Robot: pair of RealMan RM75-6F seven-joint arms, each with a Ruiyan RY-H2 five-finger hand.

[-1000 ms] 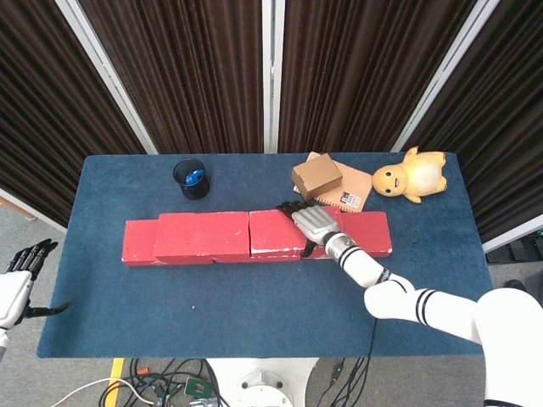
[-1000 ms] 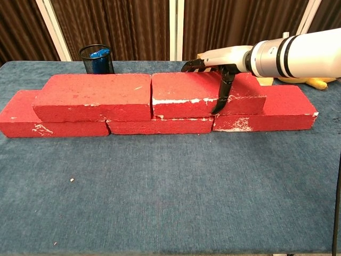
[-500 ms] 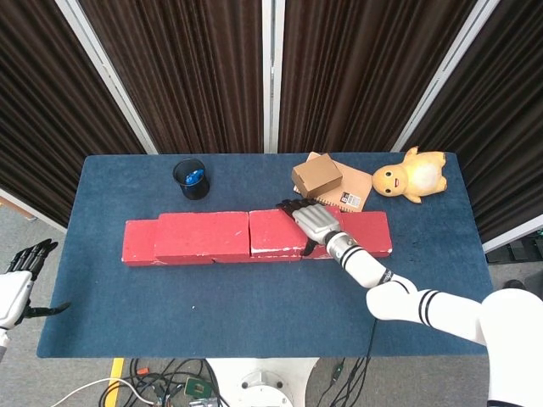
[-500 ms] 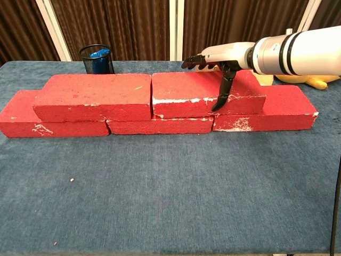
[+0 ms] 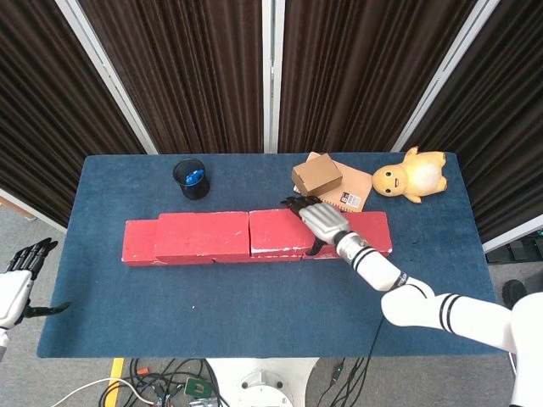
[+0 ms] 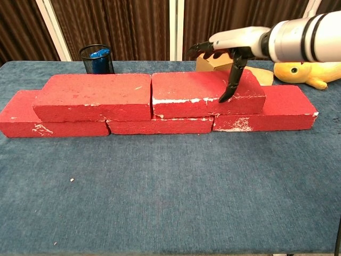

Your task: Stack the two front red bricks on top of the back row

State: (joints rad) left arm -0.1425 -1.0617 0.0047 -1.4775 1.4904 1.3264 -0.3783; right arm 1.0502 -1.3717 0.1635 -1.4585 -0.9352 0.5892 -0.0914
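1. Both stacked bricks sit on the back row: the left top brick (image 6: pixel 95 96) and the right top brick (image 6: pixel 206 93), end to end, spanning the joints of the three bricks under them. Task looks basically done.
2. The right robot hand (image 6: pixel 226 53) is above the right top brick, fingers spread, holding nothing. Thumb hangs down over the brick's front face near its right end; contact can't be judged.
3. The left robot hand (image 5: pixel 19 275) is off the counter's (image 6: pixel 170 197) left edge, fingers apart, empty. Only the head view shows it.
4. Risk: if the thumb is touching and the arm pulls away sideways, it could drag the right top brick forward off the row. Cause: thumb low in front of the face.
5. Risk: the right top brick's right end rests partly on the right bottom brick (image 6: pixel 282 109); a nudge could skew it and open the seam with the left top brick.
6. Risk: lifting back could clip the cardboard box (image 5: pixel 316 177) just behind the hand.
7. Chest view only: two-layer stacking, chipped white edges, thumb against the front face.
8. Head view only: the yellow duck toy (image 5: pixel 410 175) in full, the notebook (image 5: pixel 352 188) under the box, the pen cup's (image 5: pixel 191 178) spacing behind the row. Height is lost there.
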